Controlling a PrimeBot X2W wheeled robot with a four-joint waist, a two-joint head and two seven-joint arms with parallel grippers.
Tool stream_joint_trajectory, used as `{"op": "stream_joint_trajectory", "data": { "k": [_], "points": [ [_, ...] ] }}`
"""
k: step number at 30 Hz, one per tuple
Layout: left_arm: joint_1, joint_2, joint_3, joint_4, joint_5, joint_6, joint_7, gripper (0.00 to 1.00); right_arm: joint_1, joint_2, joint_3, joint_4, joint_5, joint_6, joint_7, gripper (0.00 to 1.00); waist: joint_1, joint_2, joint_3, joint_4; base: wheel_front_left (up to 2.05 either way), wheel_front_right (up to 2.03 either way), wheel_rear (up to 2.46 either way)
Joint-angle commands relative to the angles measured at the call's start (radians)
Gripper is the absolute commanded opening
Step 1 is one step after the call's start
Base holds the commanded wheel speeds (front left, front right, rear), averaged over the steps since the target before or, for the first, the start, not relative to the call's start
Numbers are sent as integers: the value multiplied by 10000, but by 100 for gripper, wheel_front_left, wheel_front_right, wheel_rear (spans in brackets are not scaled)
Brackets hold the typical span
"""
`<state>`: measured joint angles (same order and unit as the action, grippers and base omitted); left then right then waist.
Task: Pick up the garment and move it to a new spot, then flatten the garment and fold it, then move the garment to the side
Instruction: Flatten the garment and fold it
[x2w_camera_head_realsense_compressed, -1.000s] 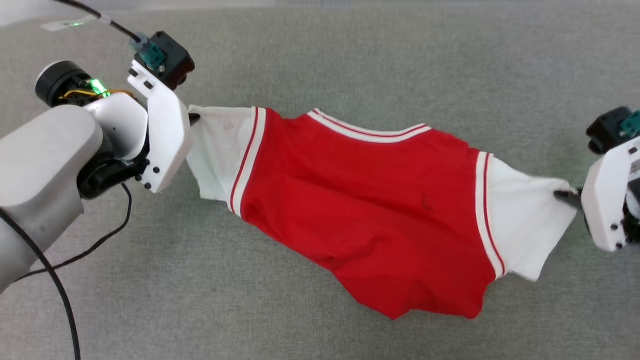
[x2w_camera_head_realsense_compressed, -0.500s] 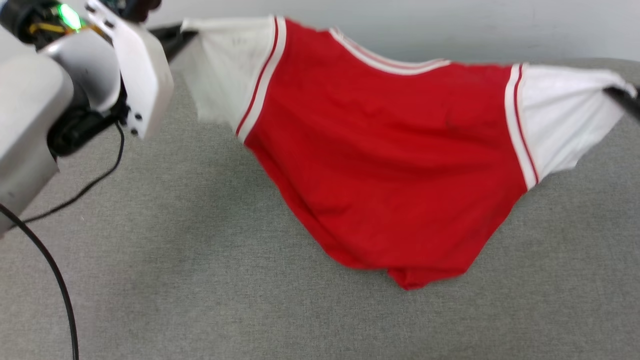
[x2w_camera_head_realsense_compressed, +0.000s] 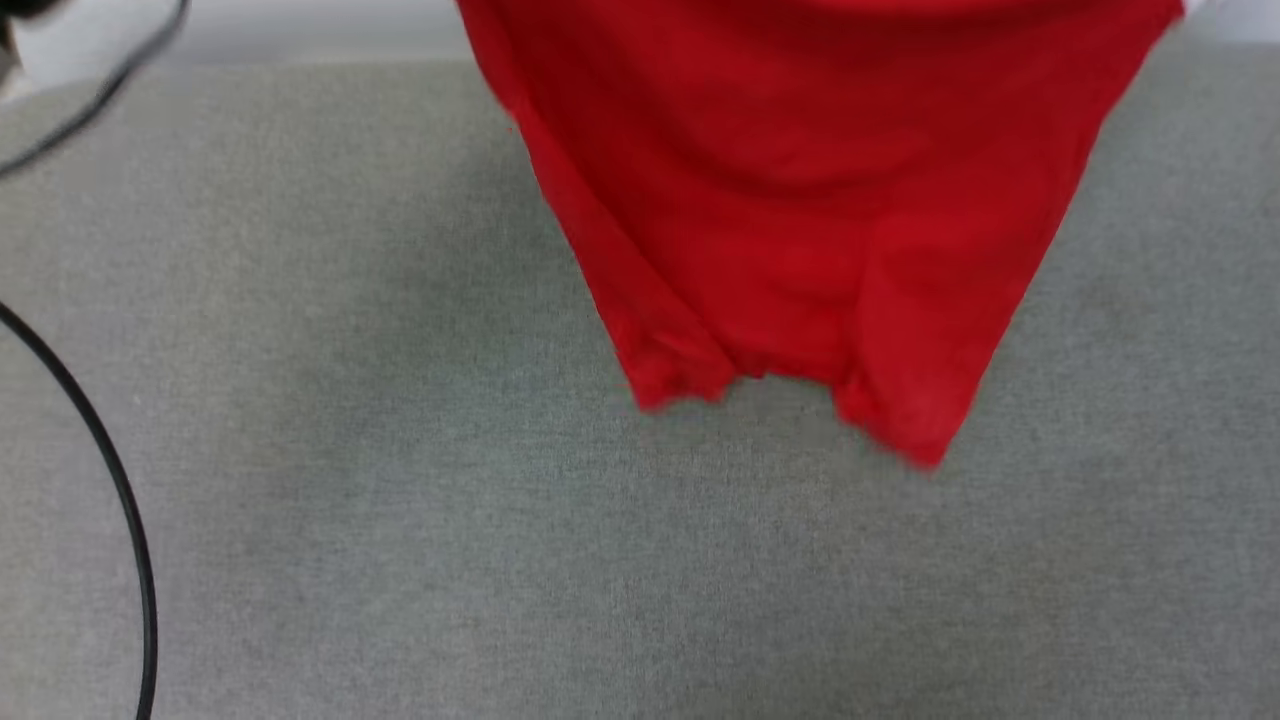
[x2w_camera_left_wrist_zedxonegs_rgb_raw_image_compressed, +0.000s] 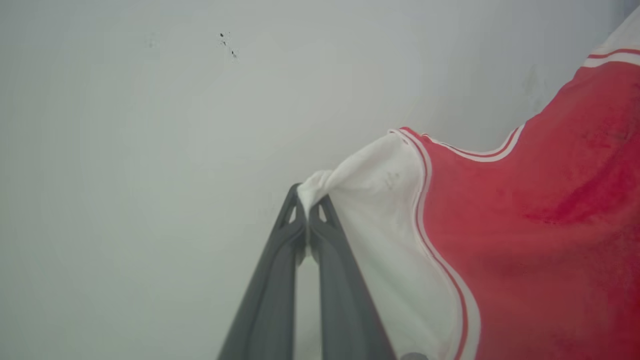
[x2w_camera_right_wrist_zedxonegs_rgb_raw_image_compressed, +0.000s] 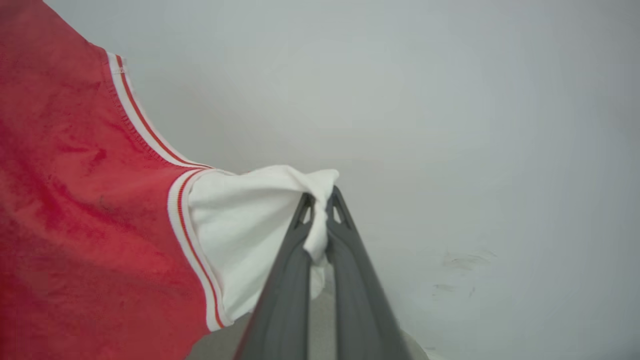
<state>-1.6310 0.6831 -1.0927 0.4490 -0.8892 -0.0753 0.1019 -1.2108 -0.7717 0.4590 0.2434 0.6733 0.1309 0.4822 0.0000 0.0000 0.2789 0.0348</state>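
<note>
- Left gripper (x2w_camera_left_wrist_zedxonegs_rgb_raw_image_compressed: 307, 207) is clamped on one white sleeve of the garment (x2w_camera_head_realsense_compressed: 800, 200); right gripper (x2w_camera_right_wrist_zedxonegs_rgb_raw_image_compressed: 320, 202) pinches the other.
- Garment hangs spread, its hem over the grey surface (x2w_camera_head_realsense_compressed: 400, 560); a black cable (x2w_camera_head_realsense_compressed: 125, 500) curves along the left edge.

Left tool (x2w_camera_left_wrist_zedxonegs_rgb_raw_image_compressed: 306, 206), right tool (x2w_camera_right_wrist_zedxonegs_rgb_raw_image_compressed: 320, 204): long dark-grey tapered fingers (x2w_camera_left_wrist_zedxonegs_rgb_raw_image_compressed: 270, 300), triangular cut-outs near tips. Thin black cable (x2w_camera_head_realsense_compressed: 128, 500).

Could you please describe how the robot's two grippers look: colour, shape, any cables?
The left gripper and the right gripper look alike: each has two long, slim, dark grey fingers that narrow toward the tips, with a small triangular cut-out near each tip. In the head view, a thin black cable curves along the left edge.
</note>
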Motion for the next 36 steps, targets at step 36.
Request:
{"op": "stream_joint_trajectory", "data": {
  "k": [36],
  "points": [
    [-2130,-1786,553,4530,204,-487,-2711,0,-5445,2476,3091,5753,-1384,-5,-3750,0,0,0,2452,61,0,0,0]
  ]
}}
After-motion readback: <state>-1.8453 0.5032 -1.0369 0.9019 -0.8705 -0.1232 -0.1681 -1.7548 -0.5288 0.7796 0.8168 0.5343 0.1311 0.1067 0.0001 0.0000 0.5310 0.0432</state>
